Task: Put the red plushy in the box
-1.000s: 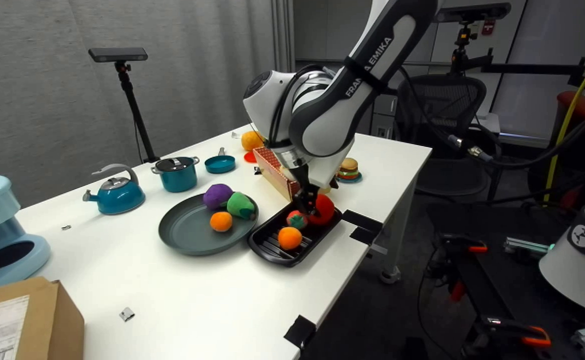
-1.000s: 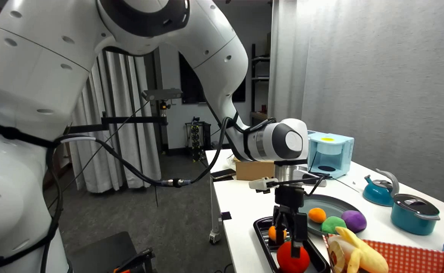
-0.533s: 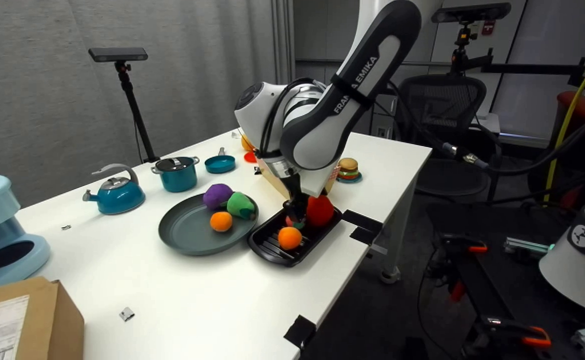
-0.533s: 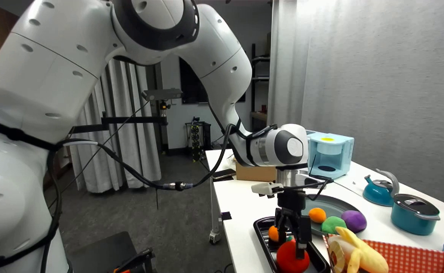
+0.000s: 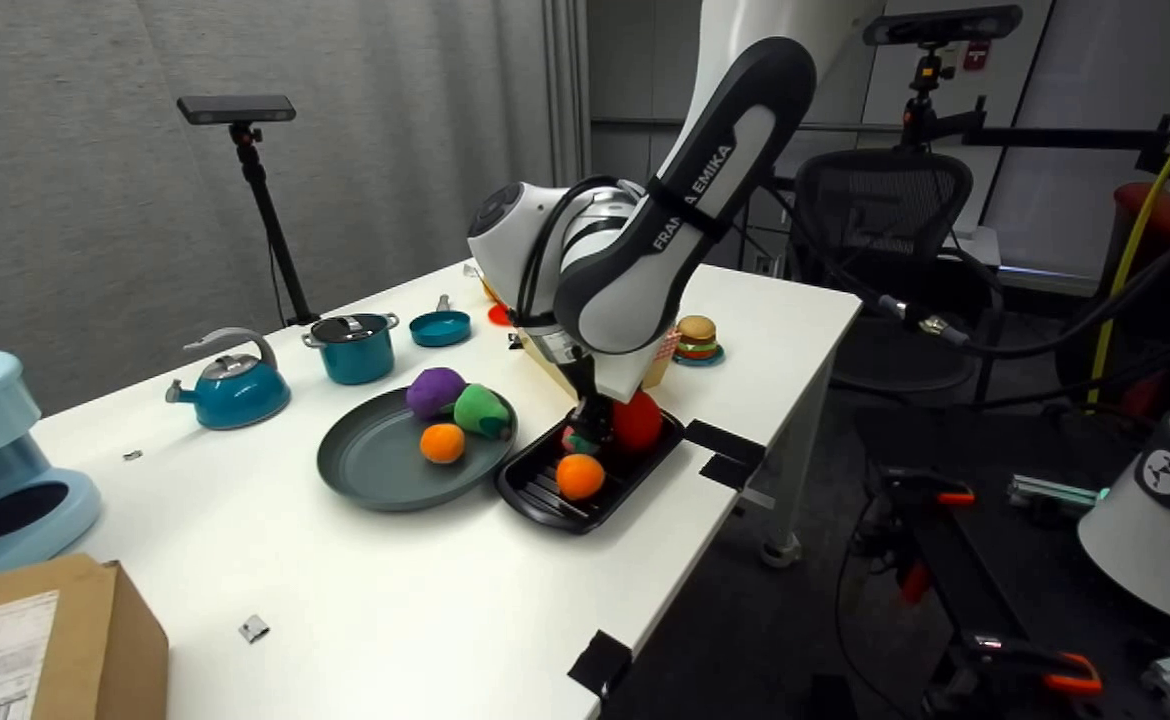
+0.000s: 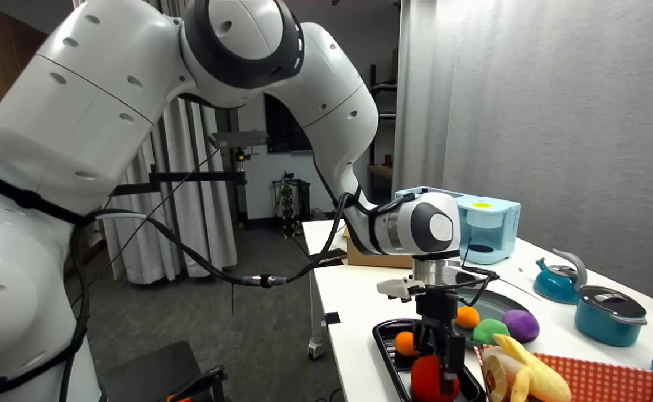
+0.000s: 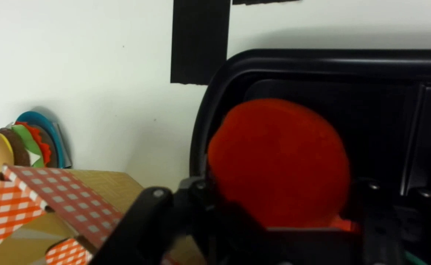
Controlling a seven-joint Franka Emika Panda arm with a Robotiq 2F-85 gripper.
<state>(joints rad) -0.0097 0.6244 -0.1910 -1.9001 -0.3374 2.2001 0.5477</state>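
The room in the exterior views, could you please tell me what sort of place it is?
Probably a robotics lab: there is a robot arm, a camera on a stand, and black tape on the table.

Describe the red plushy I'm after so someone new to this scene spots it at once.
On the white table beside the grey plate lies a black ribbed tray. The red plushy sits at the tray's end nearest the gingham-lined box. Roundish and red, it outsizes the tray's orange ball and shows no green, unlike the partly hidden toy beside it.
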